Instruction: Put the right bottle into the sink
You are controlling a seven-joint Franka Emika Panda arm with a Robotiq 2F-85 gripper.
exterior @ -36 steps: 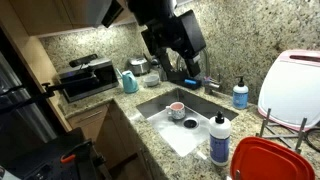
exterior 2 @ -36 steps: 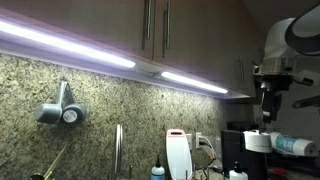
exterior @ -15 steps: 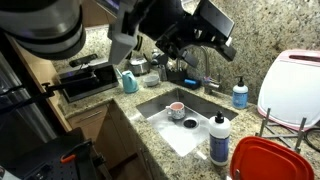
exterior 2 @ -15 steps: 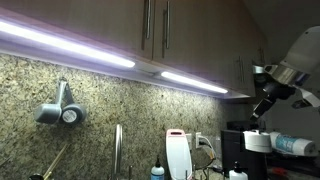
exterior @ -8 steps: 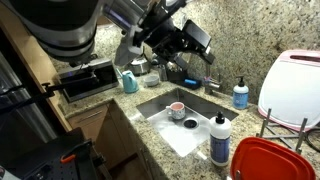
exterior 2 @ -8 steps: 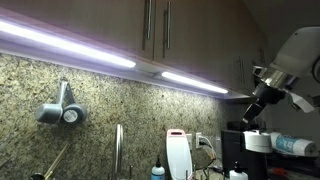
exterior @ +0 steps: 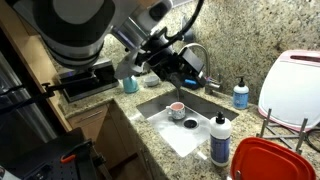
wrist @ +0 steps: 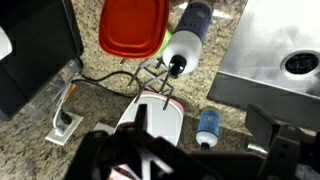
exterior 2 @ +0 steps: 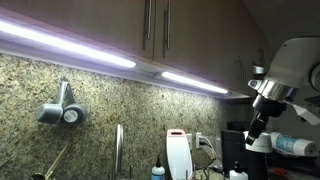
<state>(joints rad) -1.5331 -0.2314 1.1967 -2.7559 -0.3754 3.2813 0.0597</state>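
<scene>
Overhead, arm [exterior: 88, 28] reaches above the sink [exterior: 206, 105], pincer [exterior: 186, 74] (jaws apart) pointing down.

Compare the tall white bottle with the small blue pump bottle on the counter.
The white bottle is taller and wider than the blue pump bottle. The white bottle has a black pump top; the blue pump bottle has a pump top too. In an exterior view the white bottle stands nearer the camera, by the red container; the blue pump bottle stands farther back. Both stand upright on the granite countertop beside the sink.
</scene>
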